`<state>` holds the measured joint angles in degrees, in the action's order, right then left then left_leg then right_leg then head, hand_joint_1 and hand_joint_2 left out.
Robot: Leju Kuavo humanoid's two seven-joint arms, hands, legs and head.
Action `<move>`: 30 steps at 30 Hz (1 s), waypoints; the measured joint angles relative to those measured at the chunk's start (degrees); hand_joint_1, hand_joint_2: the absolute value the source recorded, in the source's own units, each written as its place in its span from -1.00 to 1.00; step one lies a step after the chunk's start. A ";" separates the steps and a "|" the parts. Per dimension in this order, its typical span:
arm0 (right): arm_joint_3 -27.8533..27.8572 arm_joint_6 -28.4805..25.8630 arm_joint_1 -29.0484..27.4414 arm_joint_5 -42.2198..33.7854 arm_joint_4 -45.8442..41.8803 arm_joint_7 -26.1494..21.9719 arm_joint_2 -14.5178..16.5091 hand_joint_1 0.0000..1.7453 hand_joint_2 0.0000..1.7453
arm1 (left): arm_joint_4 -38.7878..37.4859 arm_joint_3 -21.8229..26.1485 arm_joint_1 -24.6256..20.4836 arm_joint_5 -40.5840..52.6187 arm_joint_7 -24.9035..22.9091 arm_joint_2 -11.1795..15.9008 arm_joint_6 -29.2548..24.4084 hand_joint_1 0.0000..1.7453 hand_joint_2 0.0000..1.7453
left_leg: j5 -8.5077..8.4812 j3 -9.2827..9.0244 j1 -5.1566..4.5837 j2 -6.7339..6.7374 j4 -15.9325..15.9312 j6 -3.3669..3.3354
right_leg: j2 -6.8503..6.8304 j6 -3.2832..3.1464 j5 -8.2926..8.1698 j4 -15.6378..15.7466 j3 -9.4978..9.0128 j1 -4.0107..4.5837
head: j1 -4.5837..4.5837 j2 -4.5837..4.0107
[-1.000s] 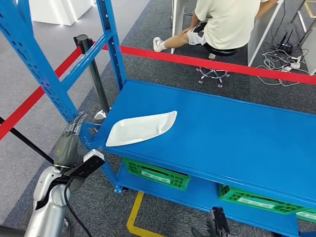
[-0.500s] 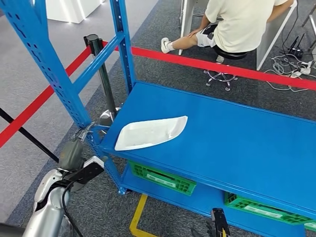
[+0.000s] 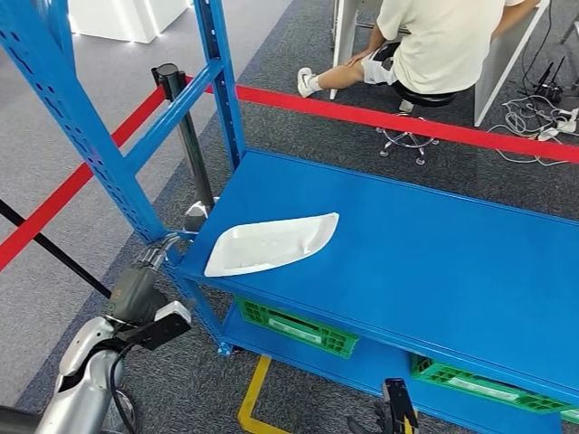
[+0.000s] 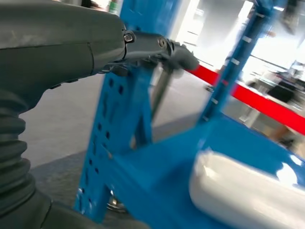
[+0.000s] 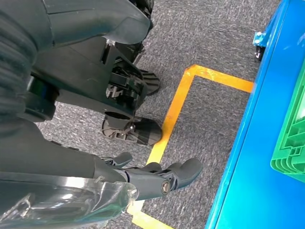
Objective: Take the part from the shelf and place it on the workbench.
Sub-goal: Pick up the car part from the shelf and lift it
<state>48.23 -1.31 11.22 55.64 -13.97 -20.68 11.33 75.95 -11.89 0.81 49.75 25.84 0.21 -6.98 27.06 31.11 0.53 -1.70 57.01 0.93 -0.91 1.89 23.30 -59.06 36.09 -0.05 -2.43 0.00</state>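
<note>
The part (image 3: 271, 244) is a long white curved shell lying on the blue shelf deck (image 3: 423, 262) near its front left corner. In the left wrist view the part (image 4: 248, 193) shows as a blurred white shape ahead of the hand. My left hand (image 3: 140, 287) hovers just outside the shelf's left front corner, left of the part, fingers stretched toward the corner post and holding nothing. Its fingers (image 4: 158, 46) reach past the blue upright. My right hand (image 3: 393, 414) hangs low in front of the shelf; its fingers (image 5: 162, 179) are extended over the floor, holding nothing.
Blue perforated uprights (image 3: 89, 136) rise at the shelf's left end. Green crates (image 3: 293, 325) sit on the lower deck. A red barrier tape (image 3: 410, 122) on a black post (image 3: 187, 136) runs behind, with a seated person (image 3: 430, 45) beyond. Yellow floor tape (image 5: 179, 105) marks the carpet.
The whole view has shifted a little, so the camera moved. My left hand has lowered and its fingers, earlier spread upward, now point toward the shelf corner. The part lies as before.
</note>
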 joint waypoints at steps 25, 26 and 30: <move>-0.30 0.13 0.15 0.07 0.00 0.13 0.41 -1.00 1.00 | -2.47 -16.93 -1.28 4.49 -2.01 1.33 -6.46 -1.00 1.00 | 0.37 -0.33 0.01 1.34 -0.06 0.01 | 1.47 0.05 -0.37 0.43 0.05 0.01 | 0.00 0.00; -0.28 0.13 0.12 -0.01 0.00 0.11 0.41 -1.00 1.00 | -2.47 -16.95 -1.54 5.31 -3.25 1.11 -6.85 -1.00 1.00 | 0.37 -0.33 0.01 1.34 -0.06 0.01 | 1.47 0.05 -0.37 0.43 0.05 0.01 | 0.00 0.00; -0.21 0.11 -0.03 -0.15 0.00 0.05 0.41 -1.00 1.00 | -2.50 -16.54 -2.74 9.88 -7.98 -0.29 -8.23 -1.00 1.00 | 0.37 -0.34 0.01 1.34 -0.06 0.01 | 1.47 0.06 -0.37 0.43 0.05 0.01 | 0.01 0.00</move>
<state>48.02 -1.20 11.18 55.49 -13.97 -20.63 11.74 73.45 -28.43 -1.92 59.63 17.86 -0.08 -15.21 27.43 30.78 0.54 -0.36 56.96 0.94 0.56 1.94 22.93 -58.63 36.14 -0.04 -2.42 0.00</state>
